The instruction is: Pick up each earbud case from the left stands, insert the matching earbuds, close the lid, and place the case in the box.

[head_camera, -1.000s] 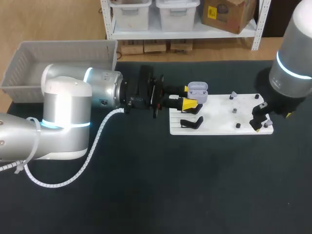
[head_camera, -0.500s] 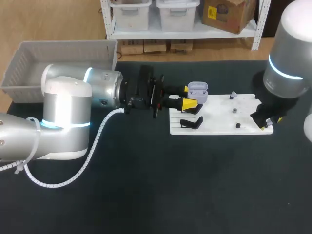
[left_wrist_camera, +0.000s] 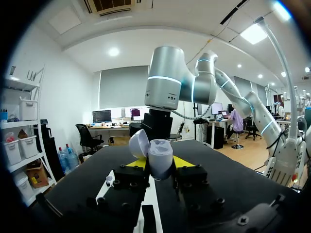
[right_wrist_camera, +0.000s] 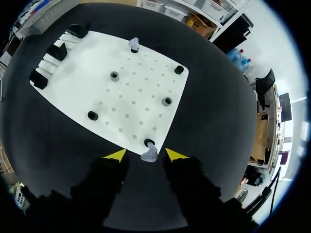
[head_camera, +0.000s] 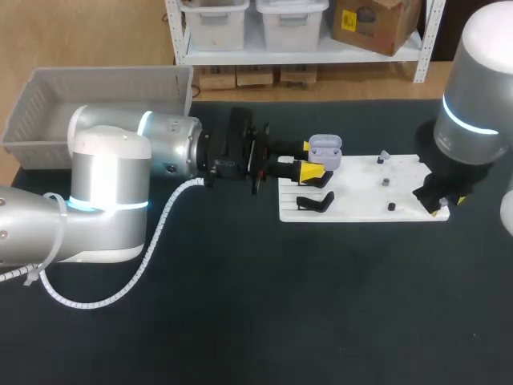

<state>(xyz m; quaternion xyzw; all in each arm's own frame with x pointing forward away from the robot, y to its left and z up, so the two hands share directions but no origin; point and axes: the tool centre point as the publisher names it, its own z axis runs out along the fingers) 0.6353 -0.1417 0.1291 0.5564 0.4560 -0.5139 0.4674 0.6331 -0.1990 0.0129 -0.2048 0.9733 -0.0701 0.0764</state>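
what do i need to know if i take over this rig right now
Left gripper: shut on the open earbud case, at the white board's edge.
Right gripper: open, straddling an earbud at the board's corner, not gripping it.
A second earbud sits across the board.
Done: case grasped, lid open.
To do: insert both earbuds, close lid, place case in the grey box.

I see the lavender earbud case point(left_wrist_camera: 159, 156) upright with its lid swung open, clamped between the left gripper's point(left_wrist_camera: 159, 163) fingers at the left end of the white board point(right_wrist_camera: 131, 92). One lavender earbud point(right_wrist_camera: 134, 44) stands at the board's far edge. A second earbud point(right_wrist_camera: 149, 155) lies beside the corner peg point(right_wrist_camera: 148, 142), untouched between the right gripper's point(right_wrist_camera: 146, 154) spread tips.
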